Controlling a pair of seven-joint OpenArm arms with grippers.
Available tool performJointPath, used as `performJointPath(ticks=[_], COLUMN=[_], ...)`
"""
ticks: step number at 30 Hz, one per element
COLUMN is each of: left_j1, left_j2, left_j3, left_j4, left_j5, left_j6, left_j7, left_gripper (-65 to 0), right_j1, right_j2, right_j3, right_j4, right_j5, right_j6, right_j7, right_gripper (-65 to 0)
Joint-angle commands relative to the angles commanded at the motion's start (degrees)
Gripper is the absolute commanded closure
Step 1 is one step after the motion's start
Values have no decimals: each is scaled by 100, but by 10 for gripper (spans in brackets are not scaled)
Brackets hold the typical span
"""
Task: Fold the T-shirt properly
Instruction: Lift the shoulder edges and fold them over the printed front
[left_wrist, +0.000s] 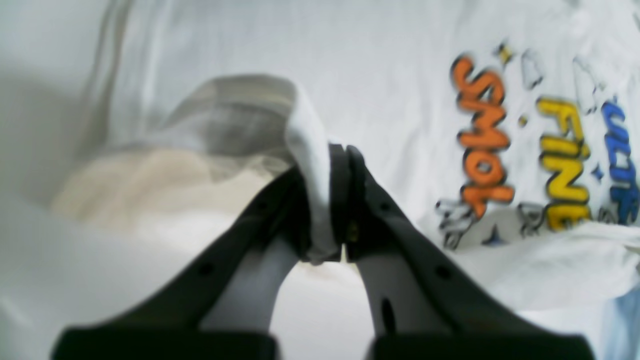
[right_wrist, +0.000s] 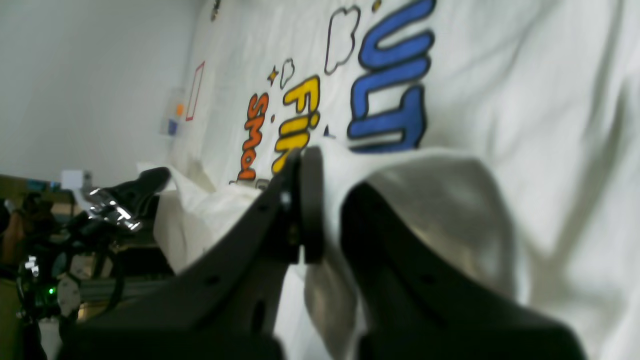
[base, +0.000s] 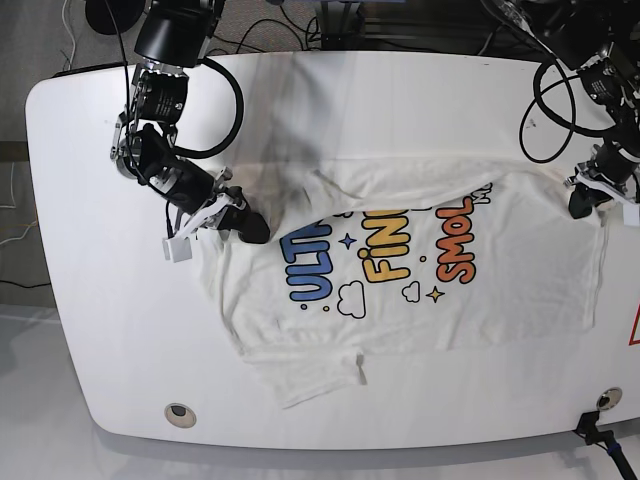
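The white T-shirt (base: 520, 280) lies print up on the white table (base: 100, 330), with blue "ULTRA" (base: 312, 272), yellow "FINE" and orange "SMOL". Its far edge is folded toward the print and covers the tops of the letters. My right gripper (base: 250, 230) is at the shirt's left side in the base view and is shut on a fold of its fabric. The cloth (right_wrist: 450, 200) drapes over one finger in the right wrist view (right_wrist: 320, 170). My left gripper (base: 585, 202) is at the shirt's right edge, shut on white fabric (left_wrist: 310, 150) pinched between its fingertips (left_wrist: 345, 155).
Black cables (base: 300, 30) lie along the table's far edge behind both arms. A round grommet (base: 177, 411) sits near the front left edge. A small white block (base: 178, 248) hangs by the right-camera arm. A red mark (base: 634, 330) shows at the table's right edge.
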Motion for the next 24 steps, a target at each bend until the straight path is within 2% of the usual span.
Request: performJointPath(ticks=[9, 11, 15, 22, 24], left_j1=[-281, -290, -264, -299, -387], left_j2=[0, -97, -237, -369, -369], left_j3=[-26, -26, -9, 0, 9], left_j4=[-158, -466, -1037, -1257, -1257], left_j5=[9, 9, 9, 0, 0], left_j6=[514, 532, 532, 532, 532], left_j7=[-18, -97, -554, -580, -580], left_gripper=[0, 0, 0, 0, 0], right_j1=[615, 677, 747, 747, 747], right_j2=[167, 176, 255, 343, 360], right_j3=[0, 0, 0, 0, 0], right_j4=[-782, -905, -1099, -1240, -1240], right_j5=[0, 0, 0, -9, -9], right_j6=[0, 0, 0, 0, -9], right_j7=[9, 9, 18, 44, 132], right_gripper=[0, 0, 0, -5, -53])
